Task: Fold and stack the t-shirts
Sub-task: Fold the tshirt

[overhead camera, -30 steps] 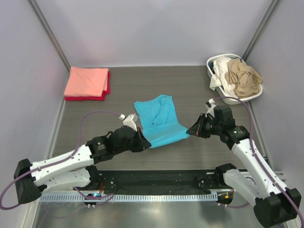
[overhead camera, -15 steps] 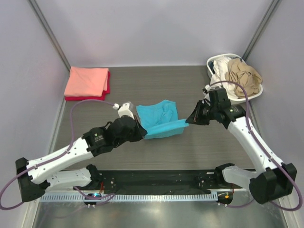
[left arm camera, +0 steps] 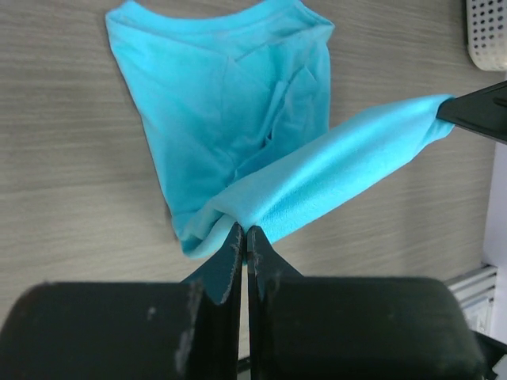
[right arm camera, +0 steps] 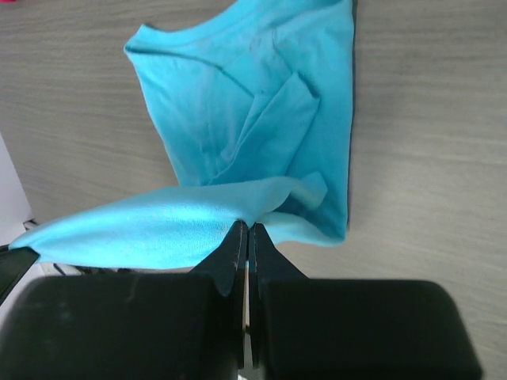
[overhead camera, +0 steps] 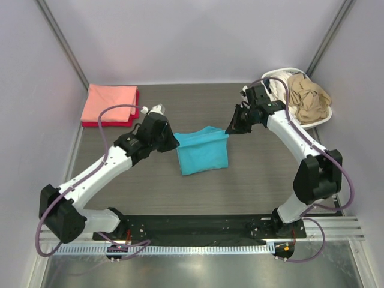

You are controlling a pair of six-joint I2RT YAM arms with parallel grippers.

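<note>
Moved: both arms have swung from near their bases out toward the far side of the table [overhead camera: 258,180]. They carry the near hem of the turquoise t-shirt [overhead camera: 203,153] with them. 1 second ago that hem was already held up on the near side. Half a second ago it was partly carried over. Now it is stretched as a band between the 2 grippers, above the rest of the shirt.
Left gripper [overhead camera: 171,141]: fingers pressed together on the hem's left corner, with no gap visible in the wrist view.
Right gripper [overhead camera: 230,129]: fingers likewise pinched tight on the hem's right corner.
Turquoise t-shirt: mid-table, the collar half lying flat with a sleeve tucked inward and the lower half raised over it.
Unmoved: the stack at the far left and the laundry basket [overhead camera: 317,123] at the far right.
Done: 2 shirts look finished, the salmon-pink t-shirt [overhead camera: 110,102] folded on top of the red t-shirt [overhead camera: 137,110].
In hand: the bottom-to-top fold of the turquoise shirt, about halfway, with the hem not yet laid down.
Left: lay the hem down, carry this shirt to the stack, then fold what waits in the basket, at least the tan t-shirt [overhead camera: 307,99].
</note>
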